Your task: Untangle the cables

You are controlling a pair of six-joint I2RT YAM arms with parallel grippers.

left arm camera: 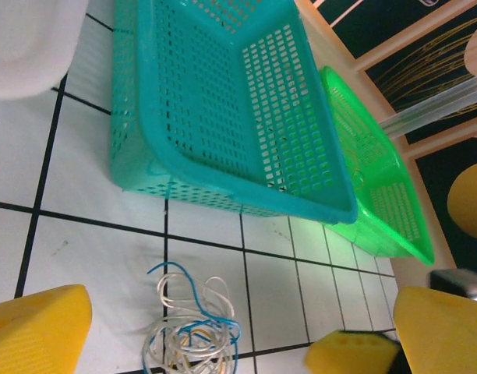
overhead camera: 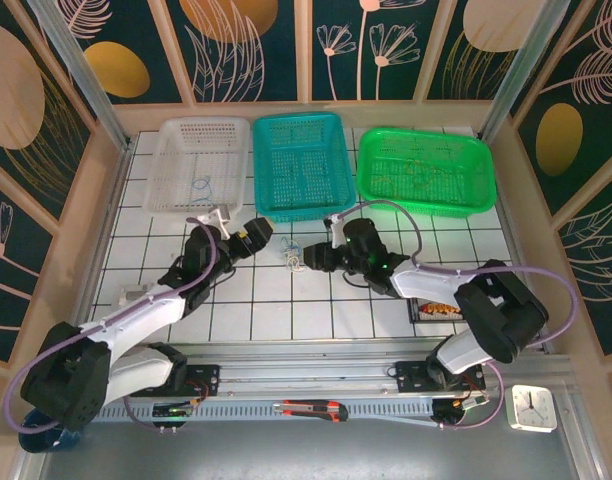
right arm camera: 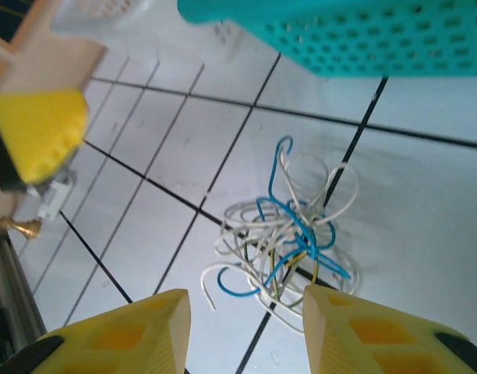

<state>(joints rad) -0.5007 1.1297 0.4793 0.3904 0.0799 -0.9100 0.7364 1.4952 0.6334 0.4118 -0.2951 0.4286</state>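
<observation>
A white-tiled bench (overhead camera: 276, 305) with dark grout lines, walled in by leaf-patterned panels (overhead camera: 46, 110), carries the work. The right gripper (right arm camera: 242, 331) hangs low, its yellow fingers (right arm camera: 121, 335) partly spread and pinching nothing, just right of the cables (right arm camera: 289, 234) with its gap aimed at them. The left gripper (overhead camera: 254, 232) faces it from the left, spread wide and empty, near the same heap. The cables lie on a tile at mid-bench between the two grippers, a small knot of blue, white and yellowish wires looped through one another. Along the far edge stand a white basket (overhead camera: 201, 123), a teal basket (overhead camera: 304, 117) and a green basket (overhead camera: 426, 133). A thin bluish loop (overhead camera: 199, 184) seems to lie in the white one, too small to be sure. I judge the task barely begun: no strand of this knot is drawn free or gripped, so all the separating is left.
</observation>
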